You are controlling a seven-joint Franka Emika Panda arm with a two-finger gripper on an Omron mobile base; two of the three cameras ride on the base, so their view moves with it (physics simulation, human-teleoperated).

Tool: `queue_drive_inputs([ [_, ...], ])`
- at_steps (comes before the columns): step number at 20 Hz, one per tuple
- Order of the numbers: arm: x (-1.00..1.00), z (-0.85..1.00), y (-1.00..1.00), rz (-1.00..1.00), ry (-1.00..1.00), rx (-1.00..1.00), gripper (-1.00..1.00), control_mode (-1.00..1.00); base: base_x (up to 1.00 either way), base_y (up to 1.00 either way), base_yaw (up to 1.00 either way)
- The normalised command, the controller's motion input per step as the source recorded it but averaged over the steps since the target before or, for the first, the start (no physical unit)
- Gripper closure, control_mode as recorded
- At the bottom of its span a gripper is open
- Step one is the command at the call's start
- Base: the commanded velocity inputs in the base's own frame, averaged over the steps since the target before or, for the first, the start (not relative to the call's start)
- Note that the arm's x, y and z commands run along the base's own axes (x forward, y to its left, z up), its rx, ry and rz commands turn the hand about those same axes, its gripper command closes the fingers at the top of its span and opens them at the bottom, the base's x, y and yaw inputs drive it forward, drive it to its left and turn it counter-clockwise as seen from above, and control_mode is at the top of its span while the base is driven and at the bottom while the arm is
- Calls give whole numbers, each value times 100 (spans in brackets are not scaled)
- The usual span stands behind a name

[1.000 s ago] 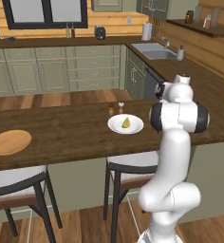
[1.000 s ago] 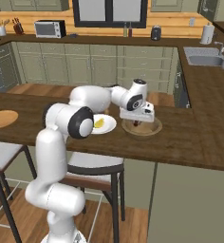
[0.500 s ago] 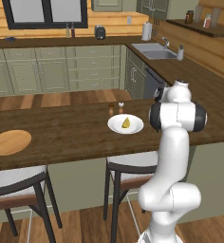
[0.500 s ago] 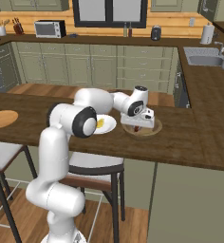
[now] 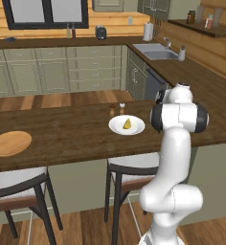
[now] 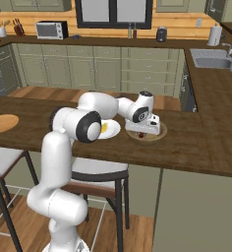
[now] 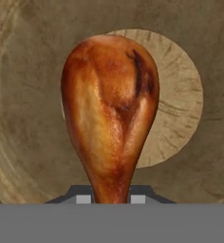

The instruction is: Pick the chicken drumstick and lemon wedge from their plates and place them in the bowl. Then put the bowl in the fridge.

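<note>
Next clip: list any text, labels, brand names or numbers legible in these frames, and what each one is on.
None can be read.
Microwave: no brand or digits legible on its face.
Bottles on the shelf: any labels are too small to read.
Chicken drumstick, bowl, white plate, tan plate: no markings.

A long surface (image 5: 67, 139) runs across the room with two stools (image 5: 129, 165) tucked under its near edge. At its far left lies one plate (image 5: 9, 143). Near the middle sits a second plate (image 5: 127, 125) with the lemon wedge (image 5: 127, 124) on it, and two small shakers (image 5: 116, 110) stand just behind. To the right of that plate is the bowl (image 6: 152, 135). The hand (image 6: 143, 132) hangs over the bowl, holding the chicken drumstick (image 7: 110, 111) above its inside. Behind, cabinets line the wall, with a sink (image 5: 155, 50) at right.
</note>
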Motion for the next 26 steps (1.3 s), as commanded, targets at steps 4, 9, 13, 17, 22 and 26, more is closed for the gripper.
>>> queue_drive_inputs([
  [4,25,0,0,0,0,0,-100,-100,0,0,0],
  [9,17,0,0,0,0,0,-100,-100,0,0,0],
  [13,6,3,0,0,-2,0,-100,-100,0,0,0],
  [17,-23,22,22,-6,-6,1,-100,-100,0,0,0],
  [22,-55,32,67,-17,-5,0,-100,-100,0,0,0],
  [26,-33,39,98,-13,-17,0,-100,-100,0,0,0],
])
